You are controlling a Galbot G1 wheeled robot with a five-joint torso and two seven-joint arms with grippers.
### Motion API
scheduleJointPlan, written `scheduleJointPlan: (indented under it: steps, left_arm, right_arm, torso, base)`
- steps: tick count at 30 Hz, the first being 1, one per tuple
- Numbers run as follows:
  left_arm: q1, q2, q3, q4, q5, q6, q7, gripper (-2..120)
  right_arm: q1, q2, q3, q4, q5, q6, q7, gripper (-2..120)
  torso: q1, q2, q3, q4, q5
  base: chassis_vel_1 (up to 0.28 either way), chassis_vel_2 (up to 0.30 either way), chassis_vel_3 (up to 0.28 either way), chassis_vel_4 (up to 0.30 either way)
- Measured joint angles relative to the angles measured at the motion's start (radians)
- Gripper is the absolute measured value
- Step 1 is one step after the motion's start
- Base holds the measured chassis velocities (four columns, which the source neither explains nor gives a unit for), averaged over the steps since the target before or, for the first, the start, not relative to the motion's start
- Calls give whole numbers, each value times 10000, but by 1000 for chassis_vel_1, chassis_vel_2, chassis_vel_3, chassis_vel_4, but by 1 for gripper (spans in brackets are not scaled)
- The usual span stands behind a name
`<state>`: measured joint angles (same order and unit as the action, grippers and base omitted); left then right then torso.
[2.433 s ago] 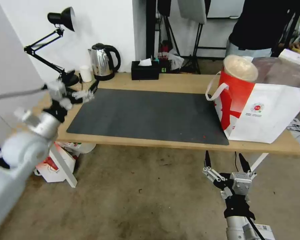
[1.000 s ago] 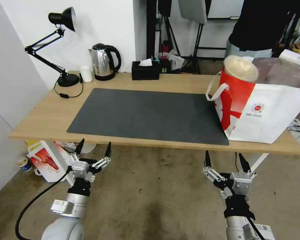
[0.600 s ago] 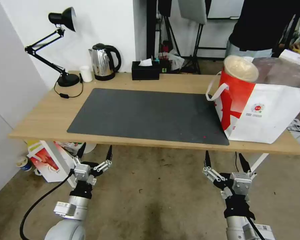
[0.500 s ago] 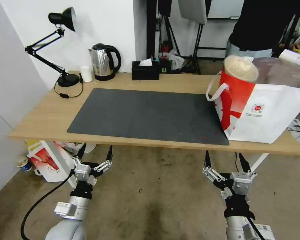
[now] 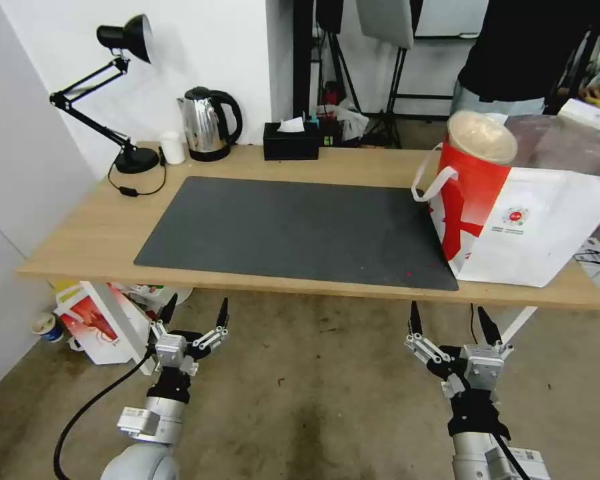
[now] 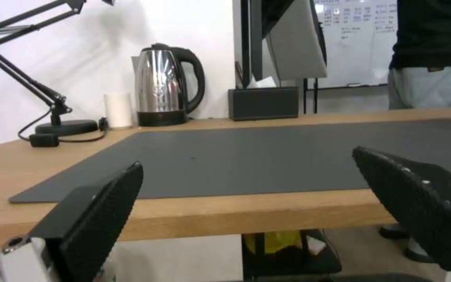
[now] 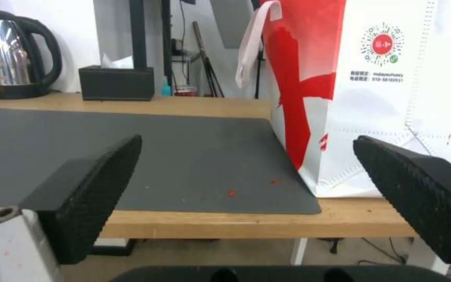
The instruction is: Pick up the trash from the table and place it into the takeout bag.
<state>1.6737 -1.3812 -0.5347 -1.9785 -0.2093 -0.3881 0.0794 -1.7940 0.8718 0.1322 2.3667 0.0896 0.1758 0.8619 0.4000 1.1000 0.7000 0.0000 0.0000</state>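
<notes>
Both pincers low, bag on the worktop

Head view: the left pincer (image 5: 195,309) and right pincer (image 5: 448,317) hang below the worktop (image 5: 80,240) edge, both spread wide and empty. The takeout bag (image 5: 547,220) stands at 3 o'clock, a beige paper bowl (image 5: 481,137) in its mouth.

Left wrist view: the dark mat (image 6: 267,156) lies beyond the wide fingers (image 6: 100,211).

Right wrist view: the bag sits at the mat's edge.

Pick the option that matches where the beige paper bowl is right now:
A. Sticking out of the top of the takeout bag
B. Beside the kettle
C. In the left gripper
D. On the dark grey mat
A: the beige paper bowl pokes out of the open top of the takeout bag, while the dark grey mat holds no dishes.
</notes>
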Motion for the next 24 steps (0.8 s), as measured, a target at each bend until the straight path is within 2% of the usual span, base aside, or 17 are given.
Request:
scheduleJointPlan:
  steps: [24]
  left_arm:
    - [-5,36,-49,-20,-4,105,25,100]
  right_arm:
    - [0,0,0,0,1,0,0,100]
  torso:
    - [0,0,0,0,0]
  base:
    - [0,0,0,0]
